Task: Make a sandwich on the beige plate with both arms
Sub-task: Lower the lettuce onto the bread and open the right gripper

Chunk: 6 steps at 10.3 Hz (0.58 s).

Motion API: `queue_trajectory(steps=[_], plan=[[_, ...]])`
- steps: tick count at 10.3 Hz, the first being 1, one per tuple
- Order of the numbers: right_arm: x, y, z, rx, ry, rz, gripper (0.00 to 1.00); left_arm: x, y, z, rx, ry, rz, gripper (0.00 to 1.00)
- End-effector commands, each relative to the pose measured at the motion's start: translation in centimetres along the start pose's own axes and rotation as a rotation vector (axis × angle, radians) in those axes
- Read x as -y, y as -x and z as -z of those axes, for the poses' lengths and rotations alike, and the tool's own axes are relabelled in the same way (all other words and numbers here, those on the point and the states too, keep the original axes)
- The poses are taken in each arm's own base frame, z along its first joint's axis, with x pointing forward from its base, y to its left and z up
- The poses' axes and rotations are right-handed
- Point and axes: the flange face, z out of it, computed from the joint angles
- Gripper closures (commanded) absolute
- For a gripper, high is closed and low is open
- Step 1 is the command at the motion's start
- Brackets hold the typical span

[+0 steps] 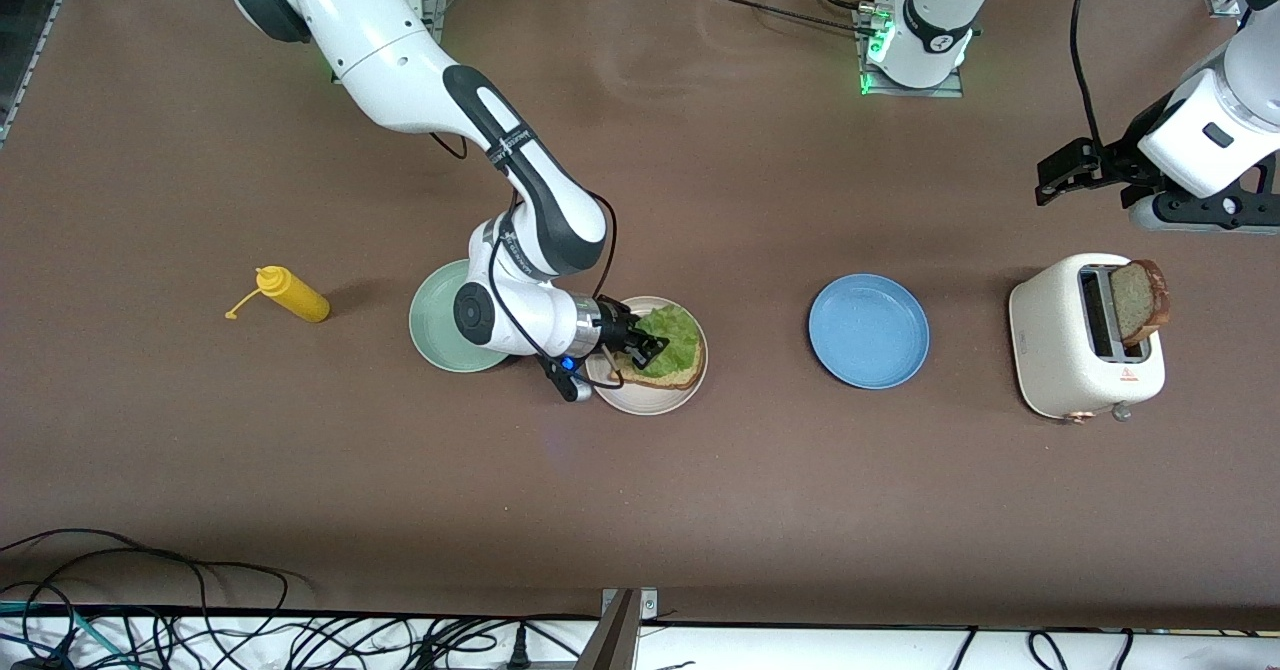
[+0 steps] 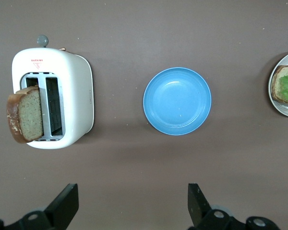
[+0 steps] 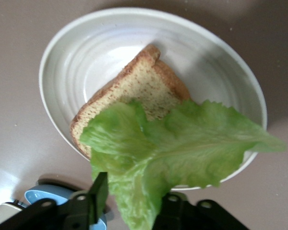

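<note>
The beige plate [image 1: 650,405] [image 3: 86,62] lies mid-table with one slice of brown bread [image 1: 665,378] [image 3: 134,91] on it. A ruffled green lettuce leaf [image 1: 675,335] [image 3: 182,148] lies over the bread and hangs past the plate's rim. My right gripper [image 1: 650,350] [image 3: 132,191] is low over the plate, open, with a broad part of the leaf between its fingers and a gap beside one finger. A second bread slice [image 1: 1140,300] [image 2: 26,115] stands in the white toaster [image 1: 1070,350] [image 2: 72,96]. My left gripper [image 1: 1050,175] [image 2: 133,203] hangs open and empty above the table beside the toaster.
A blue plate [image 1: 868,330] [image 2: 177,100] lies between the beige plate and the toaster. A mint-green plate [image 1: 440,330] sits beside the beige plate, partly under the right arm. A yellow squeeze bottle [image 1: 292,294] lies toward the right arm's end.
</note>
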Motion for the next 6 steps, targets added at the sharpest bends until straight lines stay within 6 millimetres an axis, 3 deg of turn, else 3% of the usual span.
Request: queue_trajectory(steps=[1, 3, 6], plan=[[0.9, -1.0, 2.5, -0.012, -0.036, -0.007, 0.0, 0.2, -0.1, 0.6, 0.003, -0.012, 0.0, 0.0], [1.6, -1.8, 4.6, -0.019, -0.067, -0.019, 0.0, 0.2, -0.1, 0.6, 0.003, -0.012, 0.0, 0.0], [2.1, -0.8, 4.8, -0.005, -0.085, -0.056, 0.0, 0.2, -0.1, 0.6, 0.003, -0.012, 0.0, 0.0]])
